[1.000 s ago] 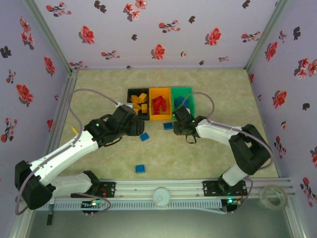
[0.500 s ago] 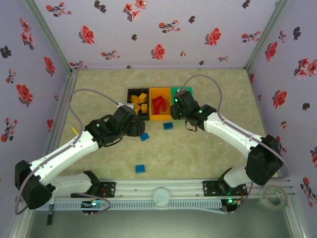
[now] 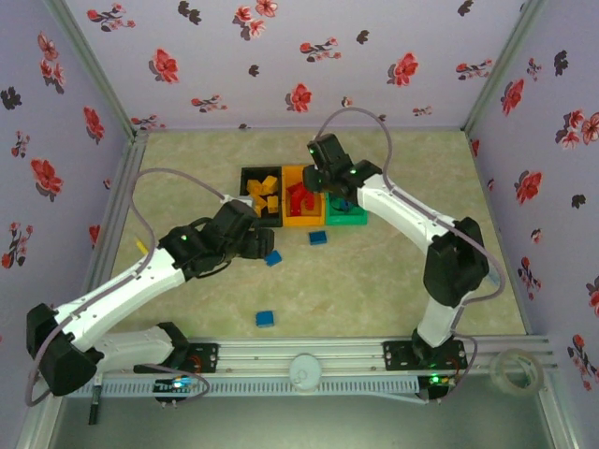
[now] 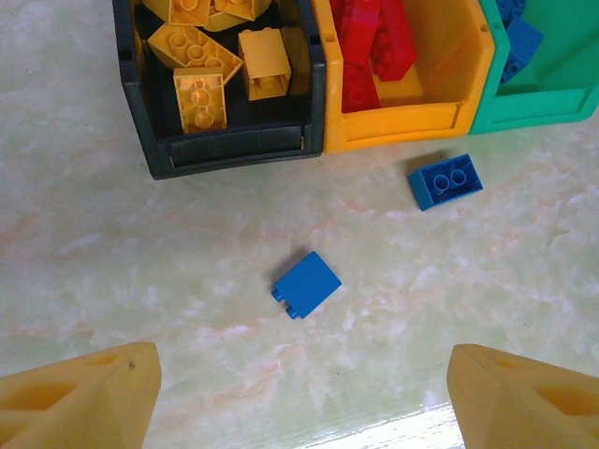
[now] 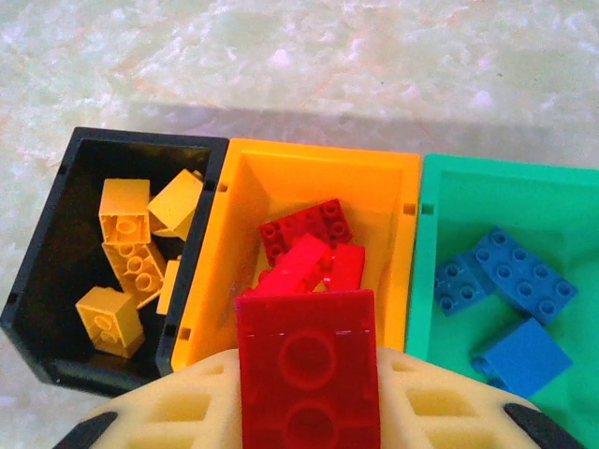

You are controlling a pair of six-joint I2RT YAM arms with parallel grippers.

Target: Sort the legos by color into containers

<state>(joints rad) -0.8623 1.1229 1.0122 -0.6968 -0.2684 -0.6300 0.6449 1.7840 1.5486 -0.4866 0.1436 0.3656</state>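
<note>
My right gripper (image 5: pixel 307 398) is shut on a red lego (image 5: pixel 307 369) and hangs over the orange container (image 5: pixel 208 281), which holds more red legos (image 5: pixel 307 241). To its left the black container (image 5: pixel 42 281) has yellow legos (image 5: pixel 126 253); to its right the green container (image 5: pixel 419 281) has blue legos (image 5: pixel 515 276). From above, the right gripper (image 3: pixel 314 182) is over the row of containers. My left gripper (image 4: pixel 299 412) is open above the table. A blue lego (image 4: pixel 307 284) lies ahead of its fingers, with another blue lego (image 4: pixel 445 181) before the orange container (image 4: pixel 393 126).
A third blue lego (image 3: pixel 265 319) lies near the front rail. A roll of clear tape (image 3: pixel 513 369) sits at the front right corner. A small yellow piece (image 3: pixel 140 245) lies by the left wall. Flowered walls enclose the table.
The right arm has swung up and back from the table in front of the containers to above the orange one, carrying the red lego. The left arm has stayed still.
</note>
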